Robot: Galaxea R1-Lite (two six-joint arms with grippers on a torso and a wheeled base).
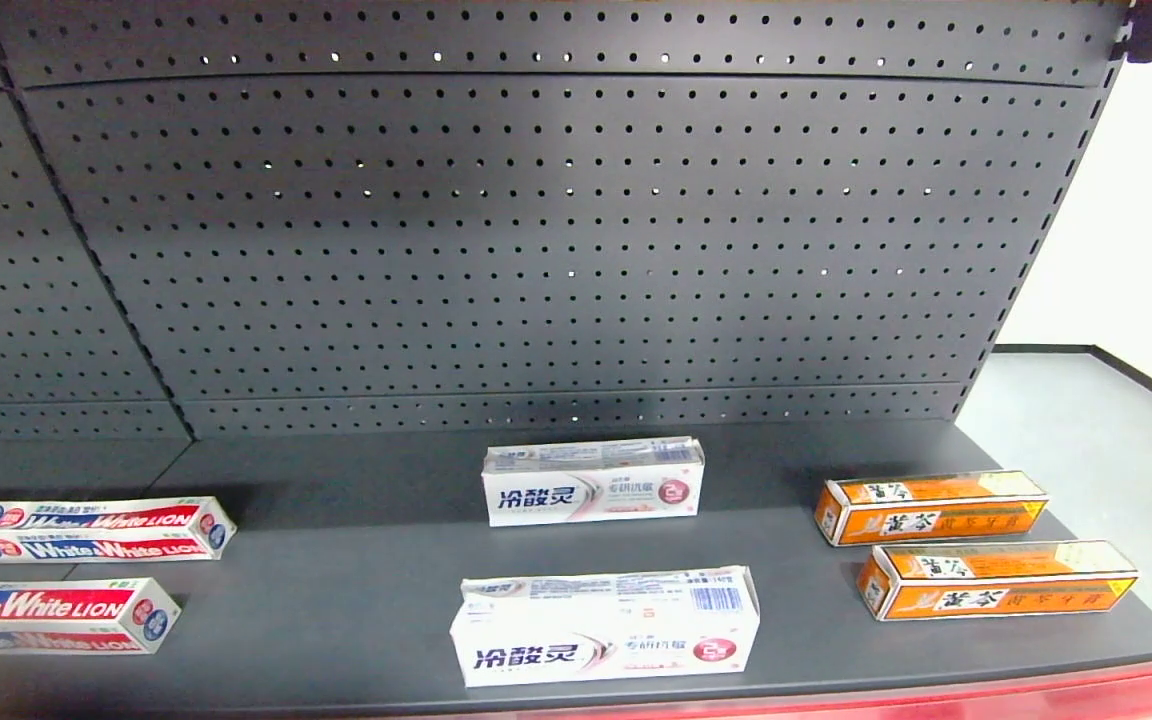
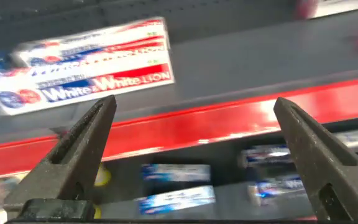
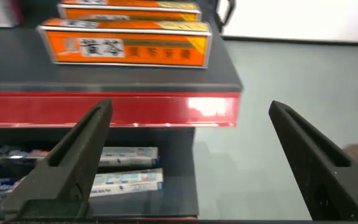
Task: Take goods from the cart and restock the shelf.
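While 2 orange boxes (image 1: pixel 996 580) sit at right end of the shelf (image 1: pixel 356 560), L gripper (image 2: pixel 194 104) & R gripper (image 3: pixel 189 107) gape wide, empty.

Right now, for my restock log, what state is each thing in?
Left end effector: open, empty.
Right end effector: open, empty.
Shelf: partly stocked.
Rear white box: lying flat.
Front white box: lying flat.
Rear orange box: lying flat.
Front orange box: lying flat.
Rear red-white box: lying flat.
Front red-white box: lying flat.
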